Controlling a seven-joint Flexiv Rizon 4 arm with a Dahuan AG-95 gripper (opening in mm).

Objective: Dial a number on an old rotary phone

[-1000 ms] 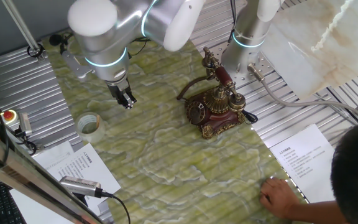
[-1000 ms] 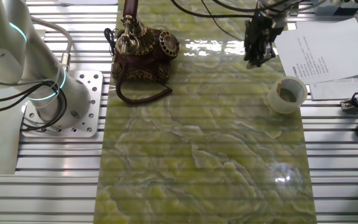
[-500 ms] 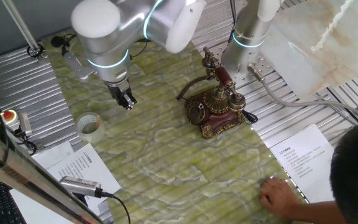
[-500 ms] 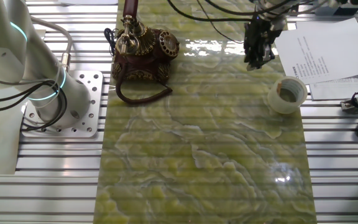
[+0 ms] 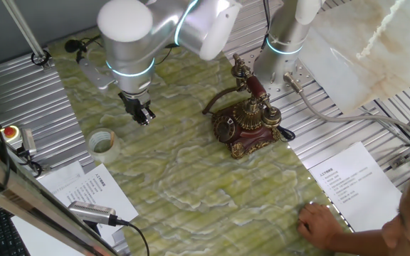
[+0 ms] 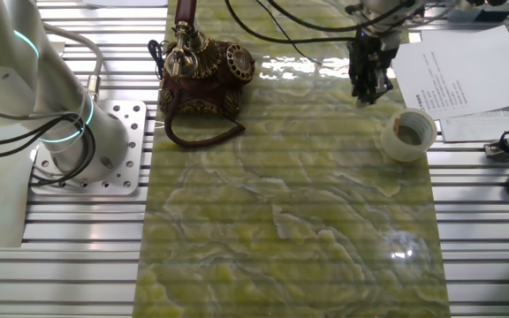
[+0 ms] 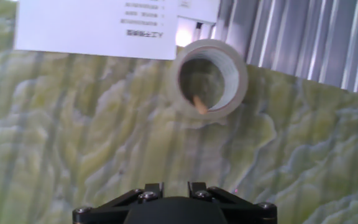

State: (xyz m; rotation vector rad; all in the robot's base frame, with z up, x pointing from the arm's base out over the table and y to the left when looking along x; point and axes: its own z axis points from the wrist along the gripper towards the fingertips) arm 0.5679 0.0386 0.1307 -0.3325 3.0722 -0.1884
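Observation:
The old rotary phone [image 5: 248,126] [image 6: 200,78] stands on the green marbled mat, dark red-brown with brass trim. Its round dial [image 5: 225,129] [image 6: 239,60] faces the mat's middle and the handset [image 5: 251,84] rests on the tall cradle. My gripper [image 5: 144,118] [image 6: 366,95] hangs well away from the phone, across the mat, its fingers slightly apart and holding nothing. In the hand view only the finger stubs show around the gripper [image 7: 174,185], pointing down at the mat near the clear tape roll [image 7: 210,78].
The clear tape roll [image 5: 102,142] [image 6: 407,134] lies close to my gripper. Printed sheets [image 5: 84,188] [image 6: 458,75] lie at the mat's edges. A person's hand [image 5: 322,226] rests on the near corner. The arm's base [image 6: 78,146] is bolted beside the phone.
The arm's upper body has swung toward the phone, and the gripper has shifted slightly nearer the tape roll. The person's head has moved toward the frame edge. The phone has not moved.

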